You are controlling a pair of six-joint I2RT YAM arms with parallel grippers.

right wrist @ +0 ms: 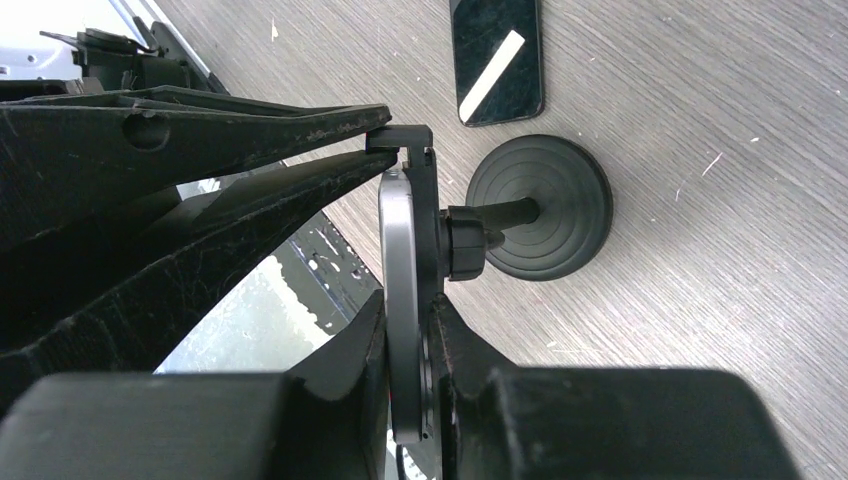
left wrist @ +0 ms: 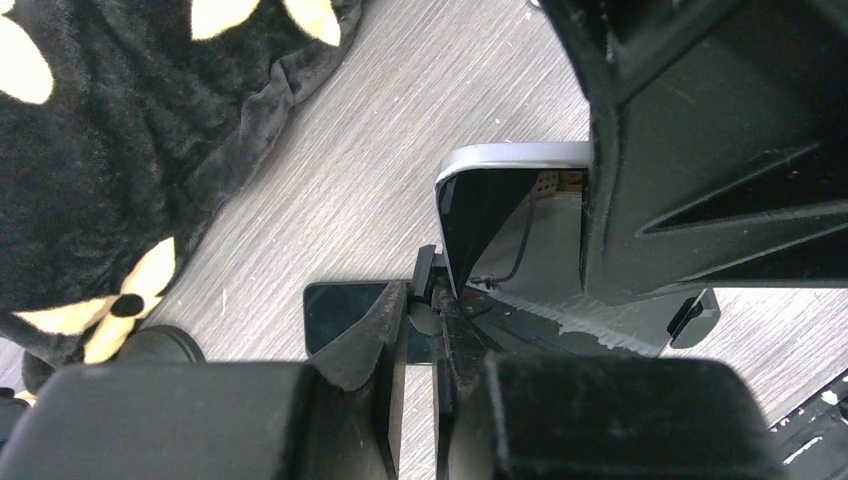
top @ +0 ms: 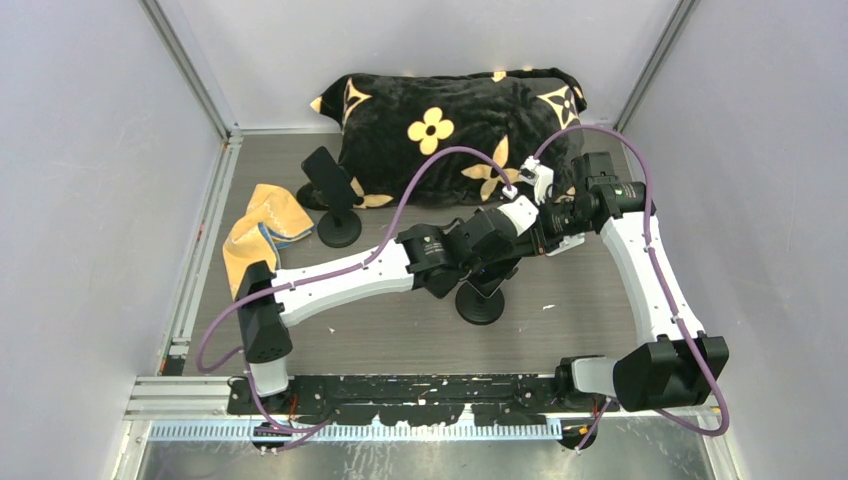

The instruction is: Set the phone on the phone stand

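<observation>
A phone with a silver edge (right wrist: 398, 290) stands upright against the back plate of the black phone stand (right wrist: 540, 205). My right gripper (right wrist: 405, 330) is shut on the phone, one finger on each face. My left gripper (left wrist: 425, 300) is shut on the small black clip at the stand's edge (left wrist: 428, 268), and its fingers (right wrist: 200, 130) reach in from the left in the right wrist view. The phone's dark screen (left wrist: 500, 225) shows just beyond them. From above, both grippers meet over the stand's round base (top: 480, 303) and hide the phone.
A second dark phone (right wrist: 497, 60) lies flat on the table beside the stand base, also in the left wrist view (left wrist: 340, 315). Another phone stand (top: 335, 205) stands at the back left. A black flowered pillow (top: 450, 130) lies behind it and a yellow cloth (top: 262, 230) at the left.
</observation>
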